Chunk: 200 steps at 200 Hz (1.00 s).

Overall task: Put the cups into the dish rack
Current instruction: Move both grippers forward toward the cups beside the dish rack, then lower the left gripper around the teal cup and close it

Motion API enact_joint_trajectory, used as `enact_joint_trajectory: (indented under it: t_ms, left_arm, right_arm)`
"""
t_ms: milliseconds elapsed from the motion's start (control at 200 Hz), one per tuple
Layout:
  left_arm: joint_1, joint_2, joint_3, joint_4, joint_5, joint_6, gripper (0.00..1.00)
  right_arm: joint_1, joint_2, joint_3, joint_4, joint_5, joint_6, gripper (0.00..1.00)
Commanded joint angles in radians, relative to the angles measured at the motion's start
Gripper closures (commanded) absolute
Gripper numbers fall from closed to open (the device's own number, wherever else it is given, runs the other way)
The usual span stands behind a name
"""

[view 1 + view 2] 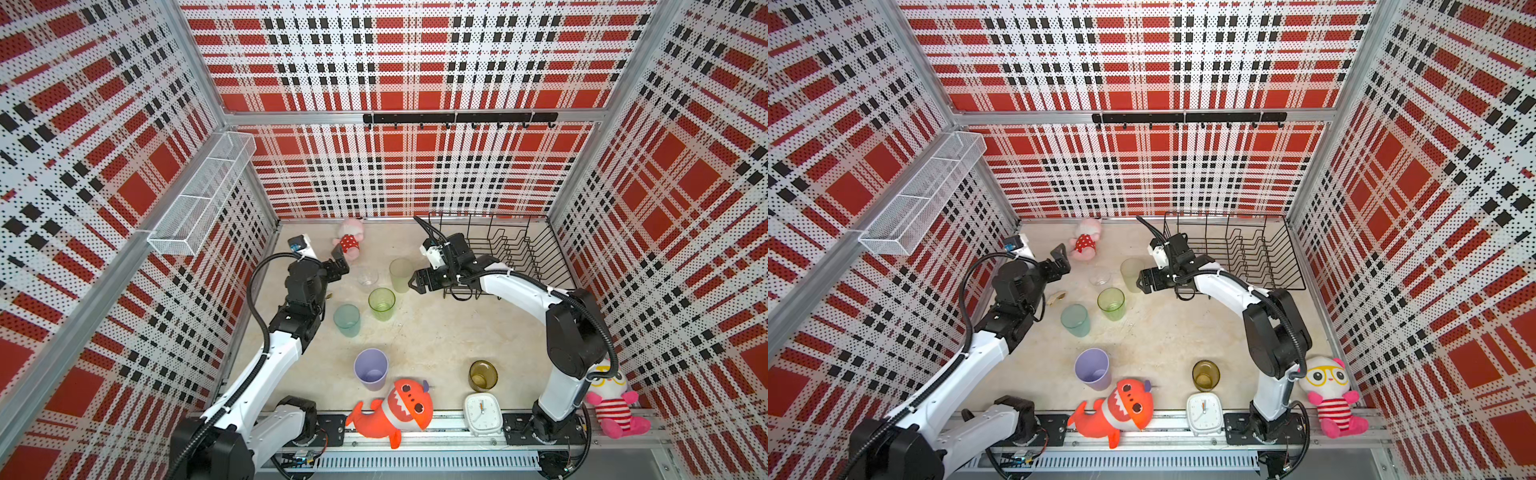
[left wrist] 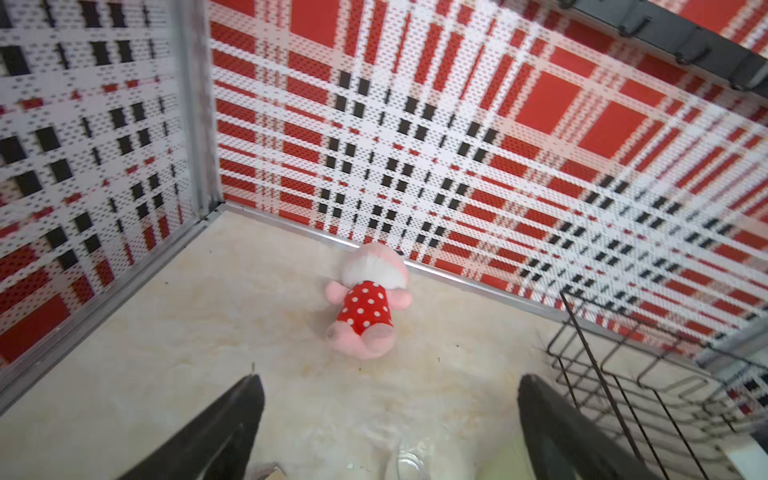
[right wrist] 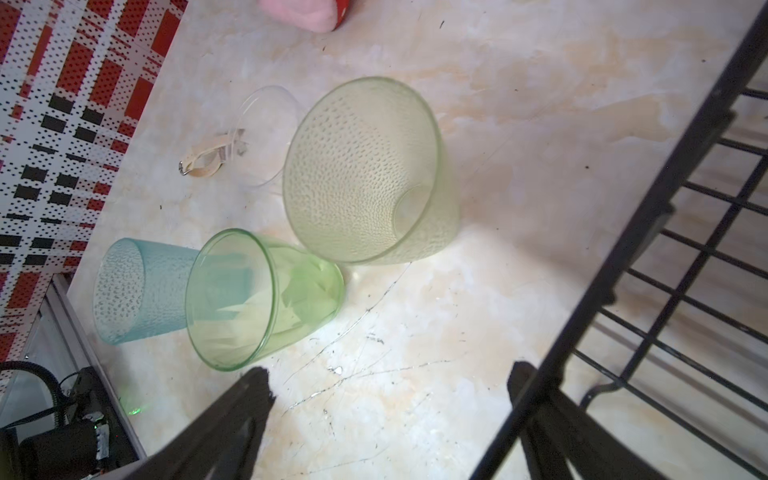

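Observation:
Six cups stand upright on the table in both top views: clear glass (image 1: 368,277), frosted yellow-green (image 1: 400,274), green (image 1: 381,303), teal (image 1: 347,320), lilac (image 1: 371,369) and amber (image 1: 483,375). The black wire dish rack (image 1: 521,251) sits at the back right with nothing in it. My left gripper (image 1: 338,259) hovers open just left of the clear glass (image 2: 409,461). My right gripper (image 3: 390,370) is open and holds nothing, between the frosted cup (image 3: 365,174) and the rack's near corner (image 3: 665,208).
A pink polka-dot plush (image 1: 350,243) lies by the back wall. An orange shark plush (image 1: 395,409), a white clock (image 1: 482,413) and a pink plush with glasses (image 1: 615,403) line the front edge. A tan strap (image 3: 203,158) lies beside the clear glass. A white mesh basket (image 1: 203,191) hangs on the left wall.

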<state>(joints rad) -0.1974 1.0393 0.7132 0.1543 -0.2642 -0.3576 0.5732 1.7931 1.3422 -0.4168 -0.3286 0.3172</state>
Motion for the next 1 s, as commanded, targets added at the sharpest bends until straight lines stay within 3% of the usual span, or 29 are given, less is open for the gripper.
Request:
enact_joint_trajectory:
  t_ms: [0, 536, 732, 997]
  left_arm:
    - [0.02, 0.007, 0.011, -0.027, 0.05, -0.048, 0.02]
    - [0.039, 0.01, 0.017, -0.079, 0.084, -0.023, 0.02]
    - [0.132, -0.028, 0.015, -0.093, 0.163, -0.041, 0.02]
    - [0.142, -0.073, -0.007, -0.102, 0.143, -0.023, 0.02]
  right_arm:
    - [0.022, -0.049, -0.047, -0.005, -0.055, 0.02, 0.07]
    - [0.191, -0.112, -0.144, 0.032, -0.061, 0.092, 0.08]
    - [0.212, -0.17, -0.133, -0.05, 0.147, 0.07, 0.06]
    - [0.212, -0.217, -0.021, -0.214, 0.524, -0.025, 0.0]
